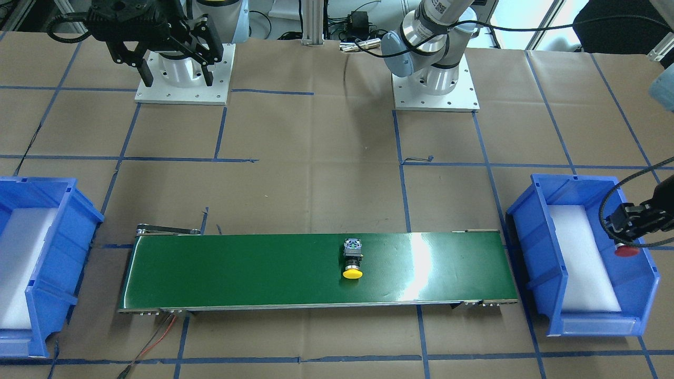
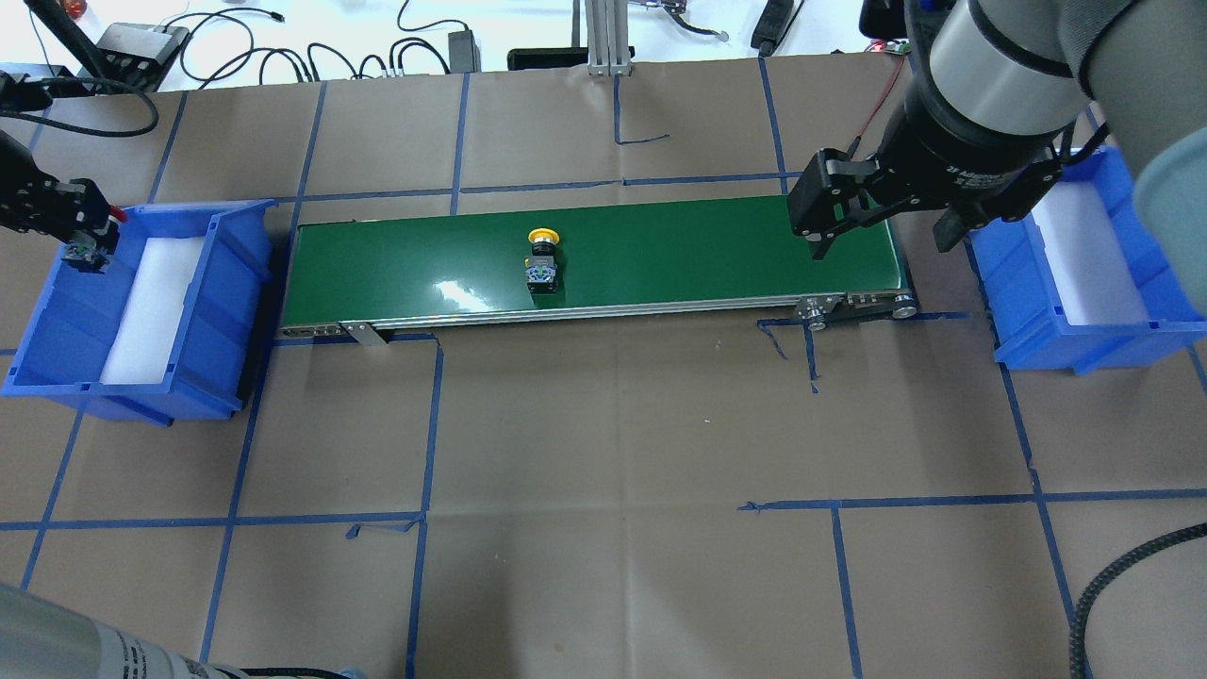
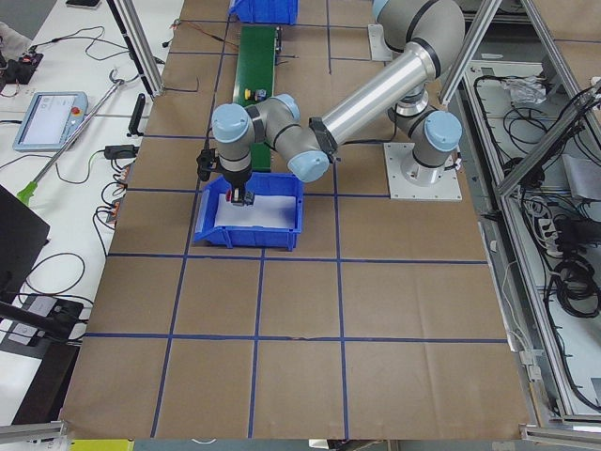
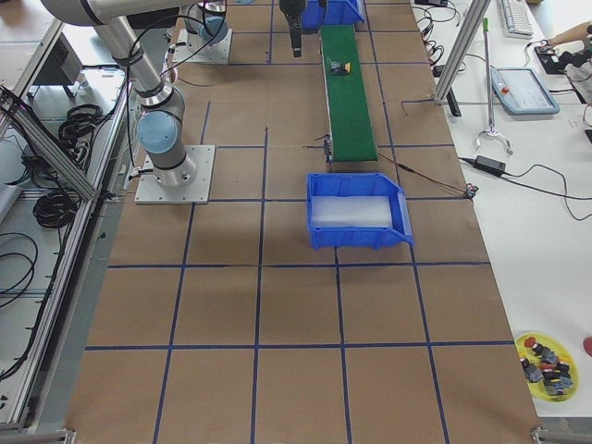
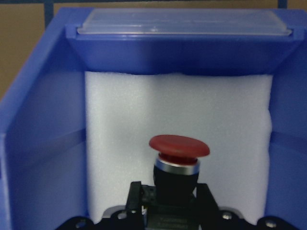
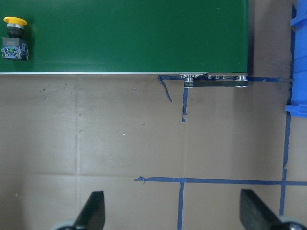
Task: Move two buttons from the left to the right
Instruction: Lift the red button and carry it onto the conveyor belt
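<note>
Gripping hard with the left claw (image 1: 623, 234), clenched on the black body of the red button (image 5: 179, 146), one finger on each side, red cap pointing away from the wrist. Holding it over the white foam (image 5: 144, 115) inside the blue bin on the left (image 2: 226, 311), out toward the wall farthest from the belt. Touching the foam or hanging clear of it? Hanging clear.

Over to the green belt (image 2: 707, 250) and the yellow button (image 1: 352, 259). Lying on its side near the middle, a shade toward the left end. Yellow cap aimed at the far edge, away from the robot; grey-green block turned toward the robot. Sitting free, well apart from both claws.

Now the right claw (image 2: 882, 236): released, spread wide, grasping nothing at all. Hanging high above the table near the belt's right end, fingers (image 6: 93, 213) pointing down at brown paper (image 6: 120, 143) crossed with blue tape (image 6: 216, 181). From the wrist camera, looking straight down on the belt's near edge and its end roller, with the yellow button way off in the top corner.

Just past that end of the belt, the second blue bin (image 2: 1113, 330), lined with white foam like the first.
</note>
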Available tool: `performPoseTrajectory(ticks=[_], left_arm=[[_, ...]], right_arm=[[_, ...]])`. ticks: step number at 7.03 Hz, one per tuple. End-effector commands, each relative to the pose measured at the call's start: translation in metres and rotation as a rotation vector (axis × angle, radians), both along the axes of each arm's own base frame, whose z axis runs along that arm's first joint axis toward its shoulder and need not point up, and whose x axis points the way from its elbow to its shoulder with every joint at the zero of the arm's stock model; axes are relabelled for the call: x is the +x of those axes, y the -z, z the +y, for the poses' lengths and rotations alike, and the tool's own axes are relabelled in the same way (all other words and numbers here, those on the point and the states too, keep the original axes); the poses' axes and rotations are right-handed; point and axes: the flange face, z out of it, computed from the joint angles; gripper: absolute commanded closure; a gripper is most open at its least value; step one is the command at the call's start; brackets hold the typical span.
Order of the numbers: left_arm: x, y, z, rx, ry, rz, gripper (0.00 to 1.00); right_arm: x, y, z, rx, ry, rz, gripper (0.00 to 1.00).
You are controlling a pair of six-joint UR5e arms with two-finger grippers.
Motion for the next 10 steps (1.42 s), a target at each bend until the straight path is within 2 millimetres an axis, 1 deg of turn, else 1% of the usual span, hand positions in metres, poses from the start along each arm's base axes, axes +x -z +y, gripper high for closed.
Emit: performPoseTrajectory(ticks=[1,2,4,5,7,8,9,10], left_arm=[[-0.025,-0.051,0.006,0.011,0.002,0.013,0.87],[-0.065,-0.065,0.001,-0.003,0.016,-0.002,0.87],[-0.162,-0.074,-0.012,-0.008,-0.036,-0.005,0.87],[-0.197,-0.073,-0.013,-0.013,-0.028,-0.006,0.87],[-0.212,-0.062,-0.015,0.010,-0.086,-0.004,0.87],[-0.234,-0.057,-0.015,0.020,-0.076,-0.007,0.87],[-0.253,-0.053,-0.014,0.031,-0.102,-0.022,0.87],[-0.273,-0.045,-0.010,0.048,-0.117,-0.027,0.87]], right_arm=[[0.000,0.001,0.000,0.001,0.000,0.002,0.00],[0.000,0.000,-0.001,-0.002,0.000,0.000,0.00],[0.000,0.002,0.000,0.004,0.000,0.002,0.00],[0.000,0.003,0.000,0.004,0.000,0.002,0.00],[0.000,0.005,0.000,0.012,0.000,0.003,0.00],[0.000,0.004,0.000,0.009,0.000,0.002,0.00],[0.000,0.004,0.000,0.007,0.000,0.001,0.00],[0.000,0.003,0.000,0.006,0.000,0.001,0.00]])
